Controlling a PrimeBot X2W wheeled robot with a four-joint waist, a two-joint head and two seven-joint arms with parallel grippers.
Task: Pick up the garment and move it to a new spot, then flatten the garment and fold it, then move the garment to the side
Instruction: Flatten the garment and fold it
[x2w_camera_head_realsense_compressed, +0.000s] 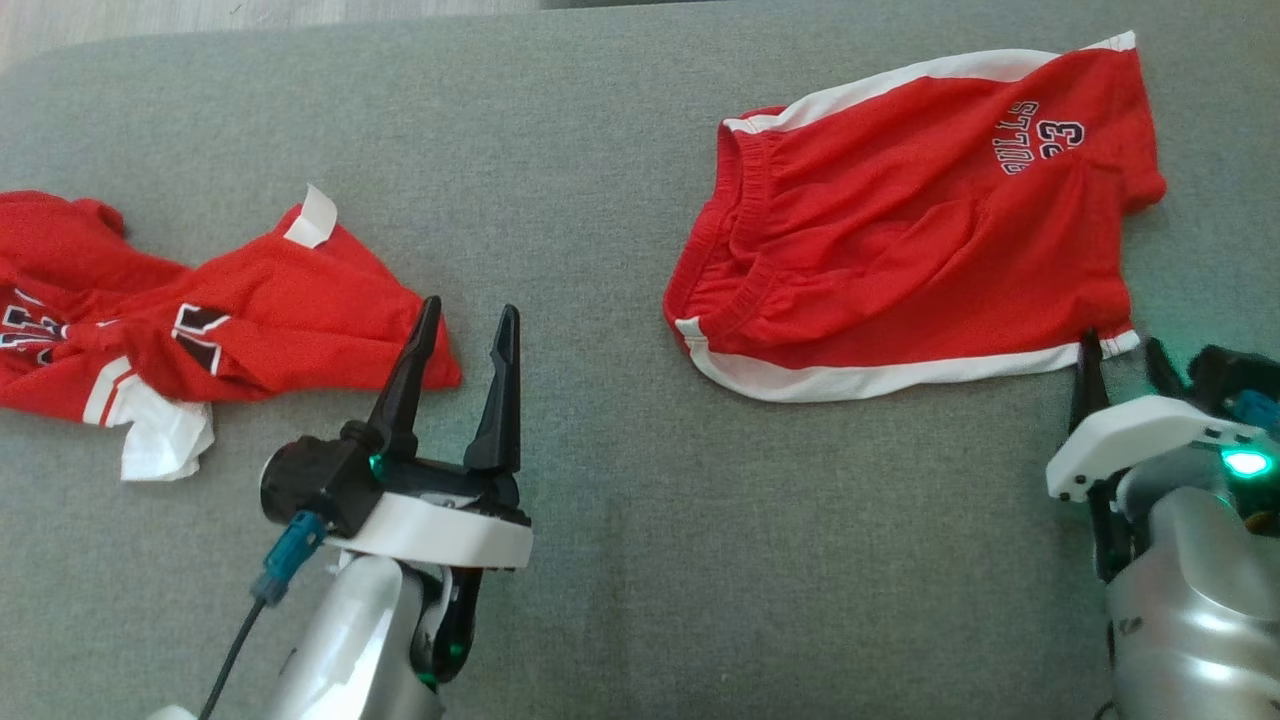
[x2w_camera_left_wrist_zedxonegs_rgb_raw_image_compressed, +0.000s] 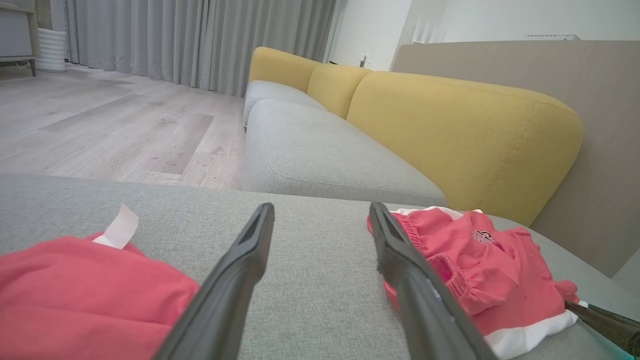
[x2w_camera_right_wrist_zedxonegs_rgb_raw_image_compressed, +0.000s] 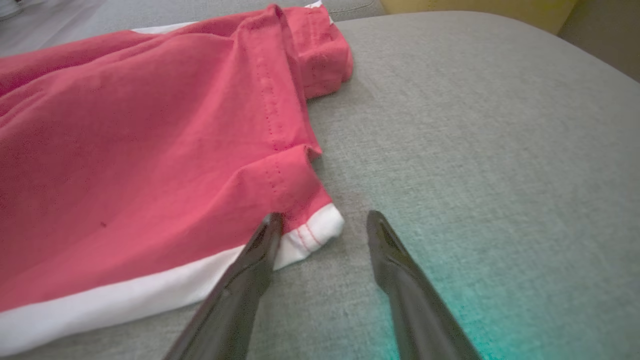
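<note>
Shorts (x2w_camera_head_realsense_compressed: 920, 220) beside low, parted right pincer (x2w_camera_head_realsense_compressed: 1121, 345)

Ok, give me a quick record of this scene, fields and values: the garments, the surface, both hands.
surface: grey cushion
shorts: red, white trim, mostly flat, robot's right side
jersey: red, crumpled, robot's left side
left hand: open, over bare cushion beside the jersey, holding nothing
right hand: open, at the shorts' near hem corner, gripping nothing
</note>
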